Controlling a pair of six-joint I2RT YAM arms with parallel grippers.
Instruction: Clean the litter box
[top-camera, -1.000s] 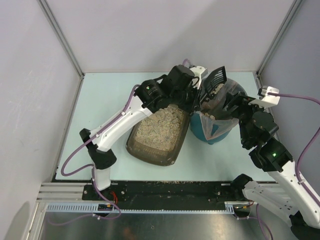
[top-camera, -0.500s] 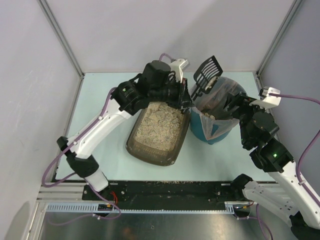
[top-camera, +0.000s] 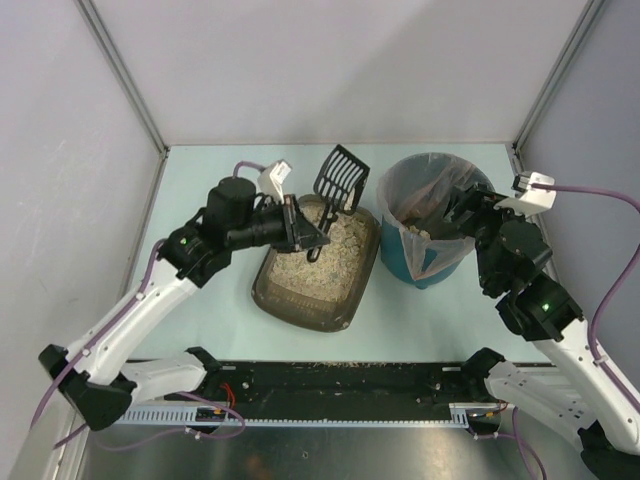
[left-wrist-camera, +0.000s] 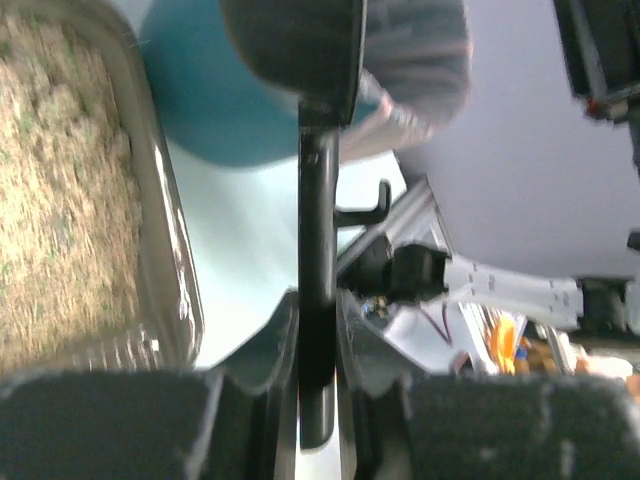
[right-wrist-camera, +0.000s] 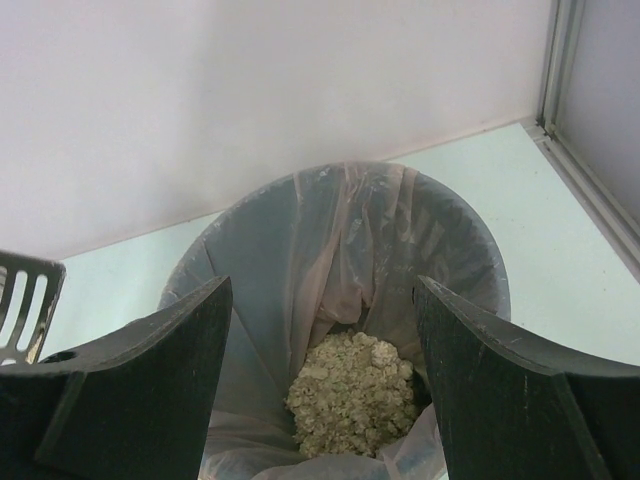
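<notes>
Left gripper is clamped on the handle of the black scoop, whose slotted head tilts up over the far end of the litter box — a little litter still visible on it. The box lies directly below and just right of that gripper, between the 2 arms, long axis running near-left to far-right; the left arm is the nearer, so a downward dip should suffice. Right gripper stands wide open at the rim of the teal bin, holding nothing visible.
</notes>
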